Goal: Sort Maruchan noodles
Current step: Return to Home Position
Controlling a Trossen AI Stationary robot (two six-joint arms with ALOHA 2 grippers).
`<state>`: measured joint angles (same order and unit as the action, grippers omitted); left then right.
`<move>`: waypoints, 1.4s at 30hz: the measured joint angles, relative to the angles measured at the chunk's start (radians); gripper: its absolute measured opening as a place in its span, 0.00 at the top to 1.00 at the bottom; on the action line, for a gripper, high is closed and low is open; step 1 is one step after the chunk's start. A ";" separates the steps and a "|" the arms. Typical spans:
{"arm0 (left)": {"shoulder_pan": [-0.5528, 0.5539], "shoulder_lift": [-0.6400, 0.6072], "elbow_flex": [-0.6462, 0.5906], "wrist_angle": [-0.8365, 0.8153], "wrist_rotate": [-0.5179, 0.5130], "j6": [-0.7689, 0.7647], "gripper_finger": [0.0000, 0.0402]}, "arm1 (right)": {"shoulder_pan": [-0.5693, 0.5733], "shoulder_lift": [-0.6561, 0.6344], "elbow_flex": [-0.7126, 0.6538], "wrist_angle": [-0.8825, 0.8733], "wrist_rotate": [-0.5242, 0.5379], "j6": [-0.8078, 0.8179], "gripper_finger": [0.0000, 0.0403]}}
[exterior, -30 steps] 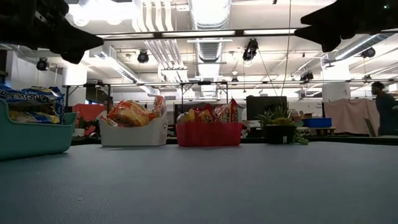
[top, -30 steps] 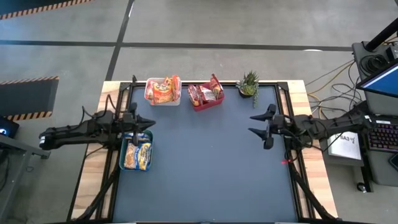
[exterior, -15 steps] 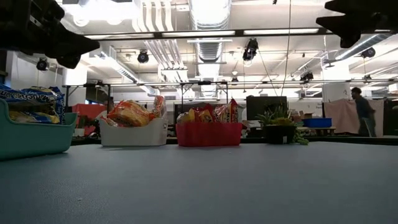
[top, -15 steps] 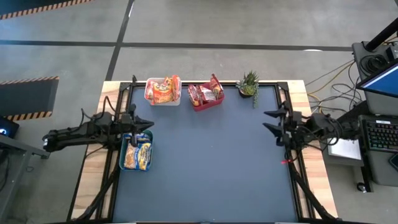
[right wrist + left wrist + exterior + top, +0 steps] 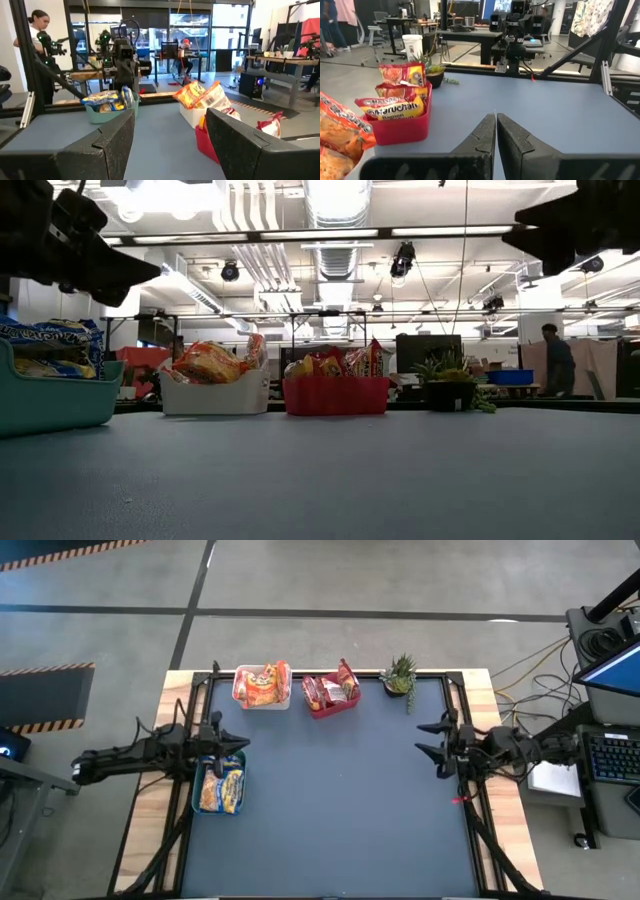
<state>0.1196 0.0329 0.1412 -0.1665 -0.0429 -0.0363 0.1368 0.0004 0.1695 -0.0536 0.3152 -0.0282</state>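
Observation:
The Maruchan noodles lie sorted in three bins. Orange packets (image 5: 262, 683) fill the white bin (image 5: 240, 692), red ones (image 5: 395, 107) the red bin (image 5: 333, 707), and yellow-blue ones (image 5: 222, 788) the teal bin (image 5: 196, 790). At the table's left edge my left gripper (image 5: 243, 740) hangs shut and level above the teal bin's far end, with nothing in it (image 5: 496, 119). My right gripper (image 5: 420, 738) hangs open and level at the table's right edge, pointing toward the table's left, nothing between its fingers (image 5: 170, 127).
A small potted plant (image 5: 400, 675) stands at the far right corner of the dark mat (image 5: 340, 810), near my right gripper. The white and red bins sit along the far edge. People move in the room beyond the table.
My right gripper has drawn back toward the table's right edge and sunk a little, staying open. My left gripper has sunk slightly over the teal bin, staying shut. The packets and bins have kept still.

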 joint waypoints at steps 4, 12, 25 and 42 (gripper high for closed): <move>0.000 -0.015 -0.039 0.013 0.001 -0.016 1.00 | 0.000 0.000 -0.058 0.079 0.000 -0.018 0.42; 0.000 -0.028 -0.079 0.041 0.080 -0.042 1.00 | 0.000 0.000 -0.157 0.158 0.000 -0.076 0.42; 0.000 -0.026 -0.082 0.053 0.111 -0.033 1.00 | 0.000 0.015 -0.157 0.118 0.085 -0.026 0.42; 0.000 -0.026 -0.082 0.054 0.105 -0.033 1.00 | 0.000 0.022 -0.158 0.118 0.087 -0.025 0.42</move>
<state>0.1196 0.0067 0.0589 -0.1123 0.0616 -0.0689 0.1368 0.0223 0.0116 0.0643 0.4023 -0.0536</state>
